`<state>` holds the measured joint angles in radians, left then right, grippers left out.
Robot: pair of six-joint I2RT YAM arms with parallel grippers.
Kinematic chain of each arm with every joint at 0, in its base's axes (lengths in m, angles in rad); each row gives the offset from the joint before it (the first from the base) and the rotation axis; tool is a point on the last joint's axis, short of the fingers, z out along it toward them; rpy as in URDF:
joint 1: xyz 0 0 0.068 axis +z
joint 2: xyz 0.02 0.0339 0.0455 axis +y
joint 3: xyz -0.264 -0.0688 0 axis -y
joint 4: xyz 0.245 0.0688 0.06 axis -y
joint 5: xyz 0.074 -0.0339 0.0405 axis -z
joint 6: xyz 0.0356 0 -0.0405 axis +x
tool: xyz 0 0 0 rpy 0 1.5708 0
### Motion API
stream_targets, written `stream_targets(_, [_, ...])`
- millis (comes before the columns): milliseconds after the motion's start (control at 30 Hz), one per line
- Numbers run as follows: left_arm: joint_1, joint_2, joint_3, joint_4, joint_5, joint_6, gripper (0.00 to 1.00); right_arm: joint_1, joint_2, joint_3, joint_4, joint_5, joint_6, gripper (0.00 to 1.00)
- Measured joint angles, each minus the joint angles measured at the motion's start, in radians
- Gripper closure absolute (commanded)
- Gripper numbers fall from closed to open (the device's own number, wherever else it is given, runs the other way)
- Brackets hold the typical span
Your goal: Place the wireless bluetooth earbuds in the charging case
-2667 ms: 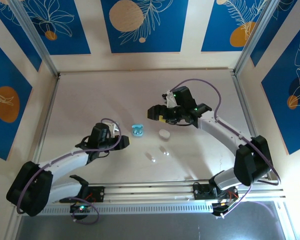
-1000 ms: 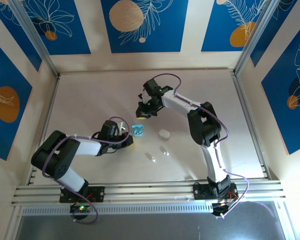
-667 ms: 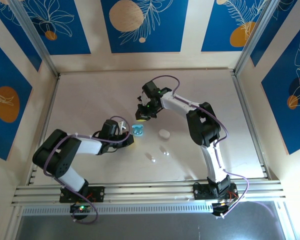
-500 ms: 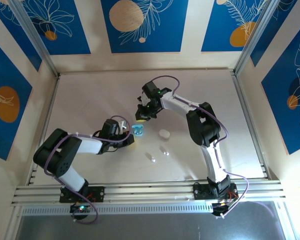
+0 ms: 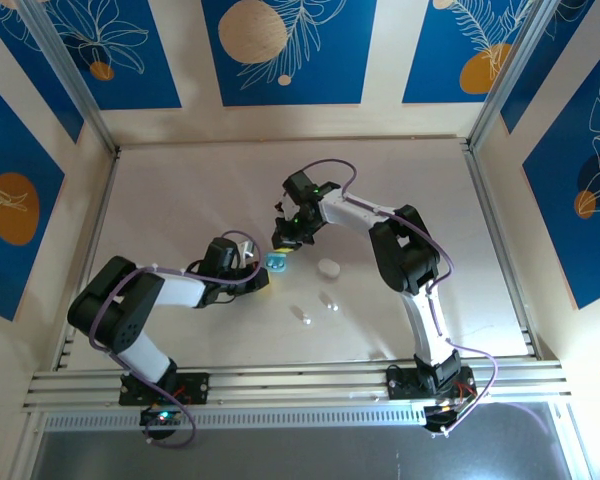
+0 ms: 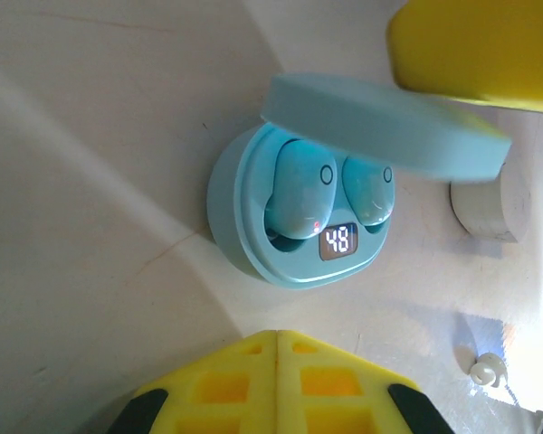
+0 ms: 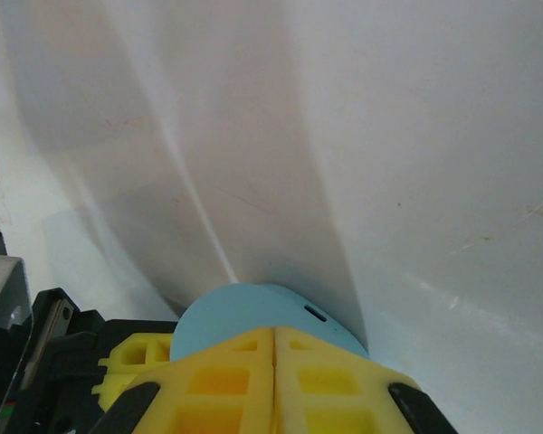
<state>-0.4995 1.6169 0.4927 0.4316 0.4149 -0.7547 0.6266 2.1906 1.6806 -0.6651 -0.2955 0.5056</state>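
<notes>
The pale blue charging case lies open on the table, its display lit. Two pale blue earbuds sit in its wells. The lid hangs half raised over them. My left gripper is shut and empty, a short way in front of the case; from above it sits at the case's left. My right gripper is shut, its tips against the outer face of the lid, on the far side of the case. Two white earbuds lie loose on the table.
A white case stands just right of the blue one, with a white earbud near it. Metal frame rails border the table on the left, right and near sides. The two grippers are close together around the blue case.
My right gripper has come down and nearer, from behind the blue case onto its lid. The left gripper has hardly moved. Both have shut.
</notes>
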Motion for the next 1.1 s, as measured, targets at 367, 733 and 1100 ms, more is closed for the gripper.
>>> stream_targets(367, [0.0,0.003,0.004,0.0,0.001,-0.004,1.0,0.003,-0.003,-0.028,0.004,0.0,0.0,0.92])
stream_targets(733, [0.0,-0.153,-0.027,-0.048,-0.058,0.0,0.87,0.003,-0.143,-0.167,0.051,0.027,0.005,0.84])
stream_targets(1100, [-0.003,-0.615,-0.033,-0.355,-0.132,0.062,0.28,0.004,-0.494,-0.436,0.111,0.077,0.028,0.6])
